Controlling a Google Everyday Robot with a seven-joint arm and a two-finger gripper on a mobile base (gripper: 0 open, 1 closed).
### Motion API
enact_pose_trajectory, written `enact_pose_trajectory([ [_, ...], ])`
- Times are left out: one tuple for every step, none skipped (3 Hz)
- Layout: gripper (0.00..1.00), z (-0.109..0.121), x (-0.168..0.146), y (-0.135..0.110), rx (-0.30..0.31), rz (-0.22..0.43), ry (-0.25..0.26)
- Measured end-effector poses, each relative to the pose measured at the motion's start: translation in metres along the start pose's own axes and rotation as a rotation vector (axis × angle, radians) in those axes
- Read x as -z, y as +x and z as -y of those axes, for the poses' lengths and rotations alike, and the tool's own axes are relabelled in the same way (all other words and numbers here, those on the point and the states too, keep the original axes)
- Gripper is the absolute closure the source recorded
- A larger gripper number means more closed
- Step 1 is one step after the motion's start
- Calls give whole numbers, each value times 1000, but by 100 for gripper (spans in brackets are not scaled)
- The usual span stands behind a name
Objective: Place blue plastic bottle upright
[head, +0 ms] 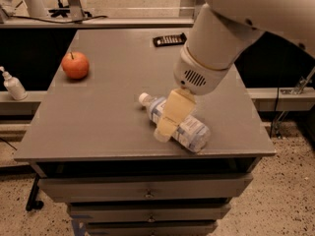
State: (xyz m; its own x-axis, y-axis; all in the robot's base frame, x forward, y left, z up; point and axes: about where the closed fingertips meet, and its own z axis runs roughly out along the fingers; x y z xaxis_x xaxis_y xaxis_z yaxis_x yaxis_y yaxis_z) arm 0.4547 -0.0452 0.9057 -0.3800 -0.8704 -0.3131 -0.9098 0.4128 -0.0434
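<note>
The blue plastic bottle (189, 131) lies on its side on the grey table (98, 117), near the front edge. Its white cap (143, 98) points to the back left. It is clear plastic with a pale blue-and-white label. My gripper (166, 127) hangs from the big white arm that comes in from the upper right. It is over the middle of the bottle and covers part of it. Its cream-coloured finger (173, 113) lies across the bottle's body.
A red apple (75, 65) stands at the table's left. A black remote (169, 39) lies at the back. A small white pump bottle (13, 84) stands on a lower ledge to the left. Drawers are below the table's front edge.
</note>
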Motion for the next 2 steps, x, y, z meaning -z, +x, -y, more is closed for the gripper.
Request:
enact_pose_trajectory([
  [0,-13,-31,-25,-38,-41,10],
  [0,-8,-51,-32,-62,-84,51],
])
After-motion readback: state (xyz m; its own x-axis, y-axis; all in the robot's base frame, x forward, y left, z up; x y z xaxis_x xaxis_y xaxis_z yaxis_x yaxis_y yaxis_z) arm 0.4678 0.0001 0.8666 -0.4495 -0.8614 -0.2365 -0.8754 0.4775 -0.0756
